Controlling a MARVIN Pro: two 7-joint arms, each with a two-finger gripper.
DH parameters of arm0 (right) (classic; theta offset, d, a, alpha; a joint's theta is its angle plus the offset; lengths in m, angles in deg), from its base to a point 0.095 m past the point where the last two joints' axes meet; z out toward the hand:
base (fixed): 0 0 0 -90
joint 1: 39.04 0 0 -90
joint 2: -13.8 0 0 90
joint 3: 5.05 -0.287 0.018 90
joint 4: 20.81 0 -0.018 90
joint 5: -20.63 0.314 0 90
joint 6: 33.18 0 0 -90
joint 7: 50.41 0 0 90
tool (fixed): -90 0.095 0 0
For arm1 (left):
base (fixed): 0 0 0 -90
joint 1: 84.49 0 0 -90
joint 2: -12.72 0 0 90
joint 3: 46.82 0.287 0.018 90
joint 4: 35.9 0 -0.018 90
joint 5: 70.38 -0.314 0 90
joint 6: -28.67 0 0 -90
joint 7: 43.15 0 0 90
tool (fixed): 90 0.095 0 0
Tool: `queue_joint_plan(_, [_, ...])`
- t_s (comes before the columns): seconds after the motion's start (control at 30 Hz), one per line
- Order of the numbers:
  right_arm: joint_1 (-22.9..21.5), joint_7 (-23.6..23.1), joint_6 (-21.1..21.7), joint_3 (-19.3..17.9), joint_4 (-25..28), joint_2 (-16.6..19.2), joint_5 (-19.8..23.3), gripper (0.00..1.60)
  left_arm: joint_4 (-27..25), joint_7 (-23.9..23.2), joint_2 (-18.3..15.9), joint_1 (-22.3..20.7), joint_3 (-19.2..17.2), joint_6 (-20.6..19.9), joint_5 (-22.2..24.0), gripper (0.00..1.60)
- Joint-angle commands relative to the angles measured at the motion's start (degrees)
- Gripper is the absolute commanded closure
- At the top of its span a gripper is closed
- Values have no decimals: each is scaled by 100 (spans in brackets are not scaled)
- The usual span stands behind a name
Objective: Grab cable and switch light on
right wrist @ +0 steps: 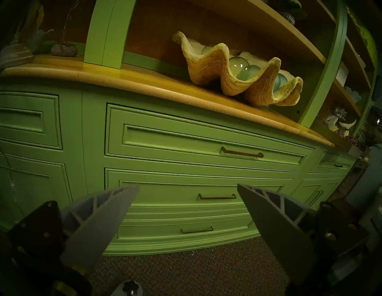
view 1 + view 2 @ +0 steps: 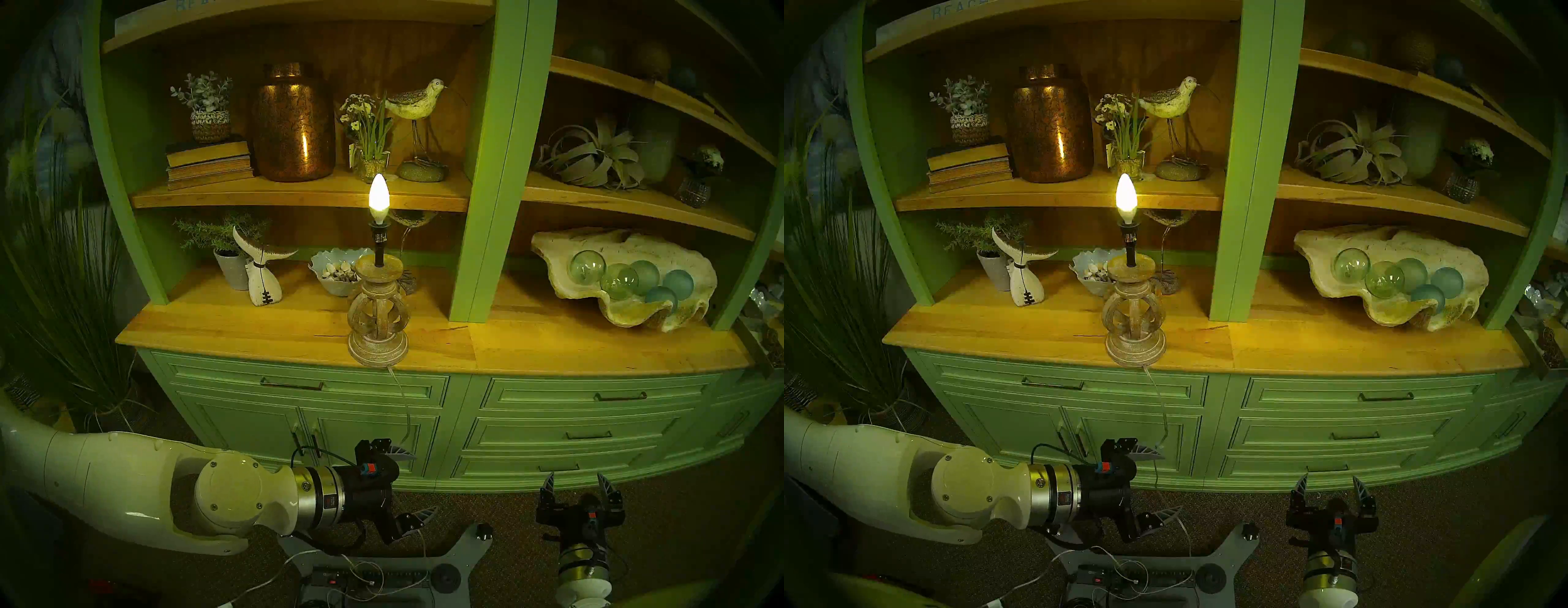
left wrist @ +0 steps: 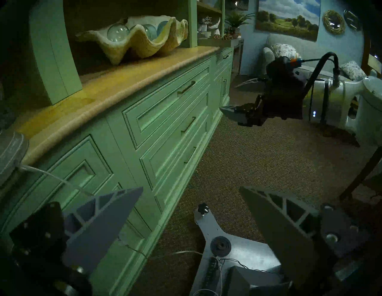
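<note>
While the light (image 2: 378, 198) glows atop its carved base on the wooden counter (image 2: 551, 344), the cable (image 2: 402, 403) hangs down the green cabinet, seemingly passing untouched behind the left gripper (image 2: 418, 484), jaws spread wide. Right gripper (image 2: 578, 482) gapes empty nearby.
</note>
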Motion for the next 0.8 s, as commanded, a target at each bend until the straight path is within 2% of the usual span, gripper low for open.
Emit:
queue_joint_plan(0.0, [-17,43,-34,-15,192,10,-85,0,360,607,144,280,-172,584,-408,0])
queue_joint_plan(0.1, [-29,34,-38,-20,175,3,-79,0,780,926,218,472,-126,843,-504,0])
queue_joint_plan(0.27, [-48,25,-38,-22,139,-5,-64,0,1320,1416,229,826,-46,1051,-467,0])
queue_joint_plan(0.33, [-52,24,-37,-22,128,-6,-61,0,1427,1749,267,985,-19,1213,-431,0])
queue_joint_plan(0.4, [-56,23,-36,-22,118,-8,-59,0,1468,1801,323,1115,-20,1343,-375,0])
queue_joint_plan(0.53, [-65,20,-33,-22,90,-10,-53,0,1602,2397,729,1470,141,1403,-415,0])
queue_joint_plan(0.6, [-67,20,-33,-22,84,-11,-53,0,1659,2462,833,1548,166,1411,-429,0])
queue_joint_plan(0.67, [-75,19,-31,-22,62,-11,-51,0,1804,2761,1103,1733,229,1432,-434,0])
queue_joint_plan(0.7, [-77,19,-31,-22,58,-12,-50,0,1766,2785,978,1786,221,1466,-438,0])
queue_joint_plan(0.77, [-82,19,-32,-22,48,-11,-50,0,1926,3002,1254,1890,261,1445,-454,0])
